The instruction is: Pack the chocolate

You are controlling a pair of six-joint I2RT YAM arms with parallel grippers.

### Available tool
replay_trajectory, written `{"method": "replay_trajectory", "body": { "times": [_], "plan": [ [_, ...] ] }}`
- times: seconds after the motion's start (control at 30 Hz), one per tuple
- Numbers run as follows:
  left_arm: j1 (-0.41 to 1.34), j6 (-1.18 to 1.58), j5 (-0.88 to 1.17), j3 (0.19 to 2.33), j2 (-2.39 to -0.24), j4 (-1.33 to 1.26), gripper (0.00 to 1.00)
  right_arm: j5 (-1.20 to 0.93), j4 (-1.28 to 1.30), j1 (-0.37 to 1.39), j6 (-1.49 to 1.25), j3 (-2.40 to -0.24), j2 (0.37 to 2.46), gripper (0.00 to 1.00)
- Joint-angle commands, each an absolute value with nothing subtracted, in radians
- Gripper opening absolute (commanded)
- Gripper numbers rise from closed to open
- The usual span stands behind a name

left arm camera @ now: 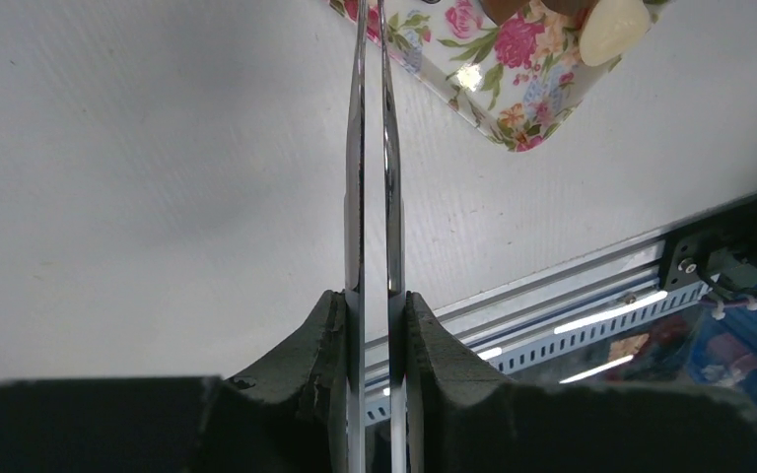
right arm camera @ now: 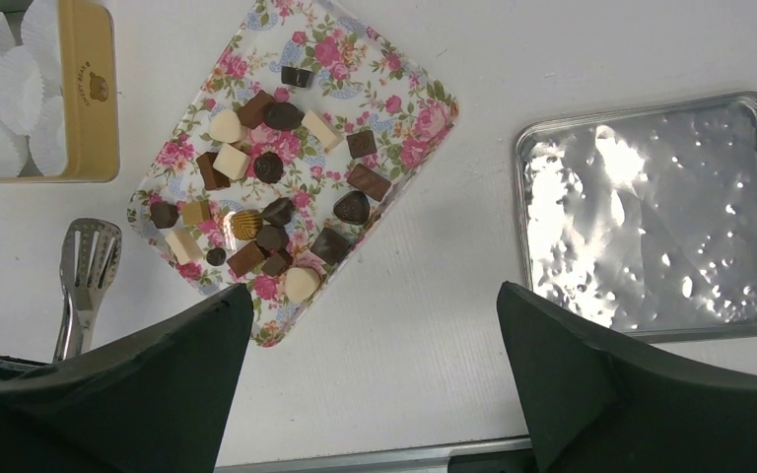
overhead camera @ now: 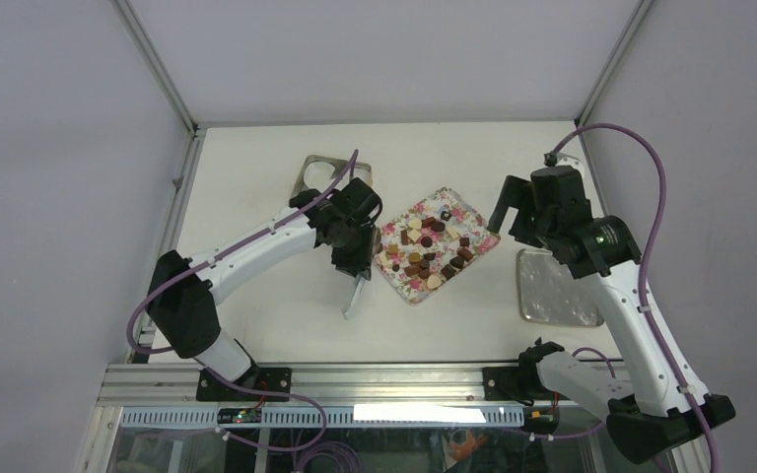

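Note:
The chocolate [overhead camera: 426, 248] lies as several brown, dark and cream pieces on a pink-flowered tray [overhead camera: 402, 286] in the middle of the table. The right wrist view shows the chocolate [right arm camera: 271, 197] spread over that tray [right arm camera: 424, 108]. My left gripper [overhead camera: 353, 258] hovers just left of the tray, shut on metal tongs [overhead camera: 355, 294]. In the left wrist view the tongs [left arm camera: 373, 148] run as two thin blades from between my fingers [left arm camera: 375, 296] up to the tray's edge. A cream piece [left arm camera: 611, 28] shows there. My right gripper [overhead camera: 513, 212] stands open right of the tray, holding nothing [right arm camera: 375, 305].
A yellow tin [right arm camera: 89, 89] with white paper cups [right arm camera: 0, 99] sits behind the left gripper, seen as the tin [overhead camera: 320, 175] in the top view. A silver tin lid [overhead camera: 552, 286] lies at the right. The table's metal front rail [overhead camera: 355, 379] runs along the near edge.

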State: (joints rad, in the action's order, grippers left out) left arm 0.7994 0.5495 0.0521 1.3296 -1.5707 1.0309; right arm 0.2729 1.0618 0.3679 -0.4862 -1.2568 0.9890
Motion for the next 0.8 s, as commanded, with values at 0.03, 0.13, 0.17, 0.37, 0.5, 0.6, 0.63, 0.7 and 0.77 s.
{"method": "replay_trajectory", "body": {
  "times": [0.03,0.13,0.17,0.37,0.5,0.6,0.63,0.7,0.77],
  "plan": [
    [0.821,0.739,0.118,1.382,-1.624,1.02,0.17,0.277,1.036,0.363,-0.473,-1.29,0.956,0.99],
    [0.84,0.773,0.134,1.413,-1.668,1.02,0.2,0.283,1.042,0.364,-0.478,-1.287,0.947,0.99],
    [0.846,0.787,0.139,1.421,-1.68,1.02,0.2,0.283,1.043,0.364,-0.481,-1.285,0.943,0.99],
    [0.855,0.86,0.13,1.422,-1.694,1.02,0.29,0.285,1.041,0.364,-0.481,-1.269,0.905,0.99],
    [0.856,0.882,0.114,1.423,-1.689,1.029,0.38,0.285,1.044,0.363,-0.481,-1.264,0.902,0.99],
    [0.855,0.883,0.122,1.423,-1.692,1.031,0.39,0.282,1.046,0.364,-0.485,-1.263,0.907,0.99],
    [0.855,0.88,0.124,1.424,-1.695,1.031,0.38,0.282,1.046,0.364,-0.486,-1.262,0.907,0.99],
    [0.855,0.879,0.128,1.427,-1.701,1.031,0.37,0.283,1.045,0.364,-0.488,-1.261,0.906,0.99],
    [0.855,0.877,0.131,1.431,-1.711,1.031,0.36,0.282,1.045,0.364,-0.488,-1.259,0.907,0.99]
  ]
}}
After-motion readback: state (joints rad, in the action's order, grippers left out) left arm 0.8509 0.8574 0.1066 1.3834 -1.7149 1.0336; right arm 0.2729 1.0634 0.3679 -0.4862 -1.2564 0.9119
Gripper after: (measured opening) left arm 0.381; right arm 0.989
